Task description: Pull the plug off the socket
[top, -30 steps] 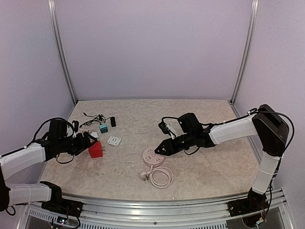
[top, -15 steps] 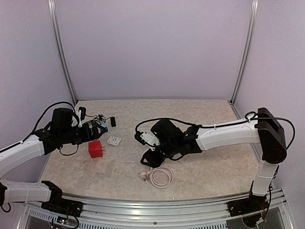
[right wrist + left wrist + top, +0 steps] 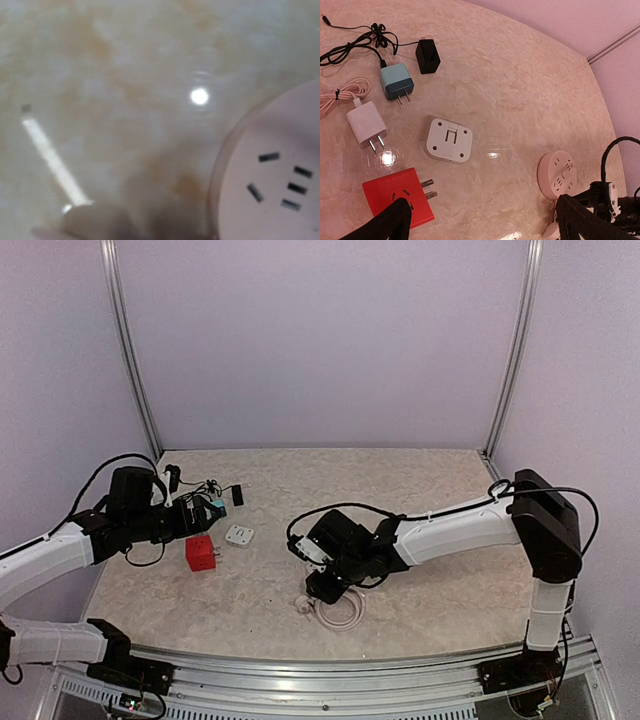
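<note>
The red socket cube (image 3: pixel 200 554) lies on the table at the left. In the left wrist view (image 3: pixel 395 197) its top face shows empty slots, and two metal prongs (image 3: pixel 427 188) stick out of its right side. No plug sits in the faces I can see. My left gripper (image 3: pixel 192 523) hovers just behind and above the cube, open and empty (image 3: pixel 482 207). My right gripper (image 3: pixel 325 585) is low over a round pink power strip (image 3: pixel 557 175). The right wrist view shows only table and the strip's edge (image 3: pixel 275 185), with no fingers.
A flat white square piece (image 3: pixel 449 140) lies right of the cube. A white charger (image 3: pixel 366 123), a blue charger (image 3: pixel 396 82), a black adapter (image 3: pixel 427 56) and thin cables (image 3: pixel 355 44) lie behind. A coiled white cord (image 3: pixel 340 613) lies by the power strip.
My left gripper opened wider and rose; the red cube still rests on the table. My right arm swung left and down over the round power strip.
</note>
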You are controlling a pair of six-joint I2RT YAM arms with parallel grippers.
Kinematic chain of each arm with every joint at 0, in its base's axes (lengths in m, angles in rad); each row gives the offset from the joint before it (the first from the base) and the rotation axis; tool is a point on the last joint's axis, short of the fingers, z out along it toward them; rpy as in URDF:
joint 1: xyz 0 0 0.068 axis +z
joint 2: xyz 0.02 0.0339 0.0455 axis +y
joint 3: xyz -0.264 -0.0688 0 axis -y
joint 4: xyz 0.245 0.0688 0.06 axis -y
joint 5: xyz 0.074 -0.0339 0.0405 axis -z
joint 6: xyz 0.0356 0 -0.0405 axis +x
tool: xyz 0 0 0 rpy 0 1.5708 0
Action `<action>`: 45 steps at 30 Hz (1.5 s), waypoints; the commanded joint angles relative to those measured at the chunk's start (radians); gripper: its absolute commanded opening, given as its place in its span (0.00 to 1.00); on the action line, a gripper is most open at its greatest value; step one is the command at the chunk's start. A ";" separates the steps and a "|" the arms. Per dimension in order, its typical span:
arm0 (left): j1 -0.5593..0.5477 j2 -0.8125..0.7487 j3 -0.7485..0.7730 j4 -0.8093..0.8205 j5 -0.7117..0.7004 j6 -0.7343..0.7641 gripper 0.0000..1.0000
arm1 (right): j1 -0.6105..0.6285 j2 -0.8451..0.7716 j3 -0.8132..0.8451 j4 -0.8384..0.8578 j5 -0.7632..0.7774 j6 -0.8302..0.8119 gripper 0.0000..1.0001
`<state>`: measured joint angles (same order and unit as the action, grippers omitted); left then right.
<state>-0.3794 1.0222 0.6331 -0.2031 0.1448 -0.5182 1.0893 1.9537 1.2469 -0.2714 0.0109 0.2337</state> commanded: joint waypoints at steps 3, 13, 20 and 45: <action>-0.007 0.008 0.016 0.011 -0.009 0.012 0.99 | -0.131 0.039 -0.071 -0.044 0.099 0.017 0.36; -0.007 0.036 0.026 0.030 0.005 0.021 0.99 | -0.481 0.037 -0.098 -0.024 0.037 -0.035 0.34; -0.003 0.086 0.047 0.031 0.015 0.044 0.99 | -0.742 0.029 -0.136 0.016 -0.068 -0.071 0.34; -0.026 0.457 0.525 -0.123 0.103 0.179 0.99 | -0.723 -0.543 -0.307 0.298 -0.320 -0.031 1.00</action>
<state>-0.3511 1.4284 1.1213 -0.2481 0.2802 -0.3870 0.3195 1.4895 1.0351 -0.0937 -0.2531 0.1814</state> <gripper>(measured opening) 0.988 0.995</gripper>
